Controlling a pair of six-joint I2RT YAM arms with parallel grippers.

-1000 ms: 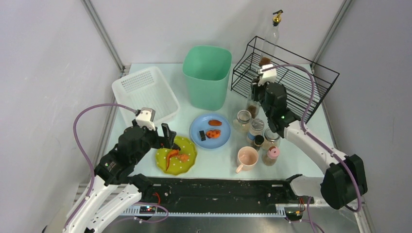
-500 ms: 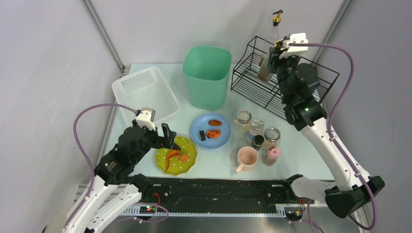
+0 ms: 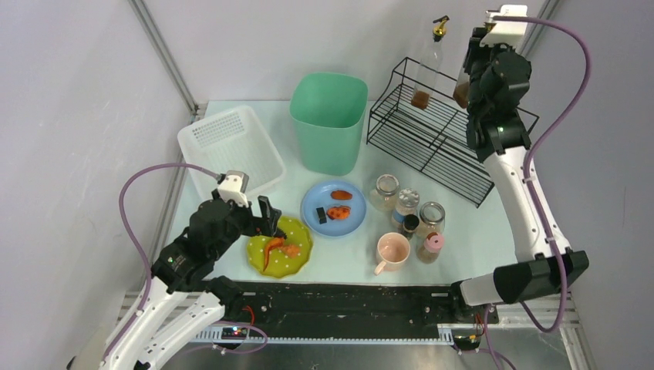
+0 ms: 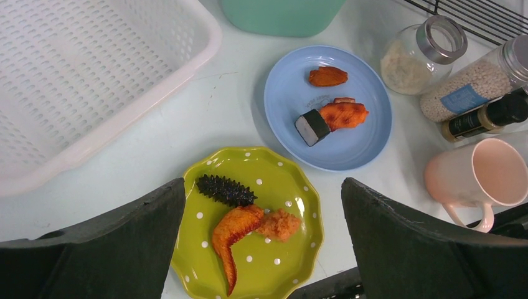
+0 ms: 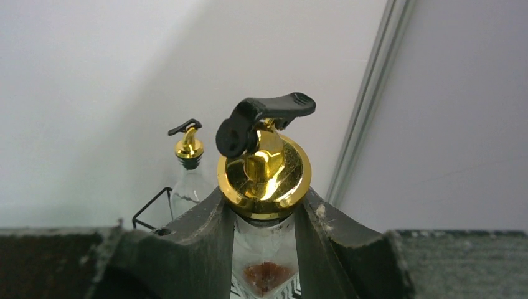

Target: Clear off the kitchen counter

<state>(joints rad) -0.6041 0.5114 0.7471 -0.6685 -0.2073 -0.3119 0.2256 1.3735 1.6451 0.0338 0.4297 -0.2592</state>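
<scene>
Near, the left jaws hang released over the lime-green dotted plate [image 4: 299, 243], poised to pick. The pale mint table [image 3: 470, 223] beneath carries a round blue plate [image 3: 351, 220] and glass jars [image 3: 385, 189]. Far right, the right jaws clench a gold-capped clear glass bottle [image 5: 264, 168] upright above the black wire rack [image 3: 432, 146], probably to stow it.

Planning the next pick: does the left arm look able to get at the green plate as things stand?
Probably yes: the left claw hangs open over the green plate, and nothing lies between them.
</scene>
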